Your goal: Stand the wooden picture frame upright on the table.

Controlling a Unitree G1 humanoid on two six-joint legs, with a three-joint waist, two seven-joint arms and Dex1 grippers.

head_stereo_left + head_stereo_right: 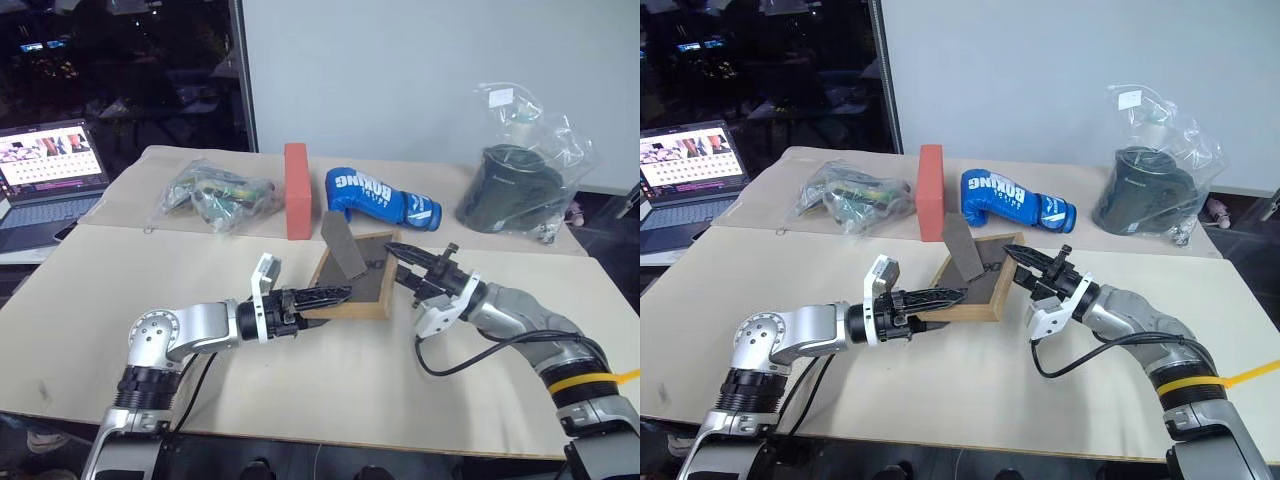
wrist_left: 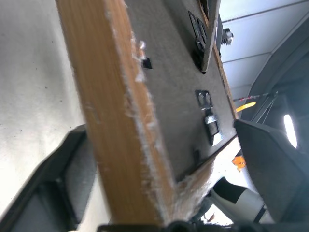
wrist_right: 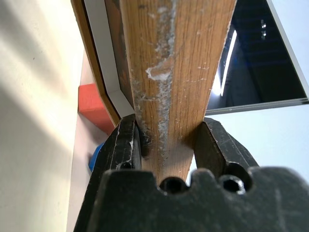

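Frame: wooden picture frame (image 1: 352,277) tilted, back up, stand raised, mid table (image 1: 300,390).
Right end effector (image 3: 166,145): clamped on frame's edge.
Left end effector (image 1: 335,296): fingers spread around near edge, not gripping.

Upright red-orange brick-like block (image 1: 296,190) at centre back. Just right of it, blue boxing glove (image 1: 380,198) with white lettering, lying flat. Far right, dark round container in crinkled clear plastic bag (image 1: 512,188). Left of block, clear bag of green items (image 1: 213,196). Off to far left, open laptop (image 1: 48,180), screen lit.
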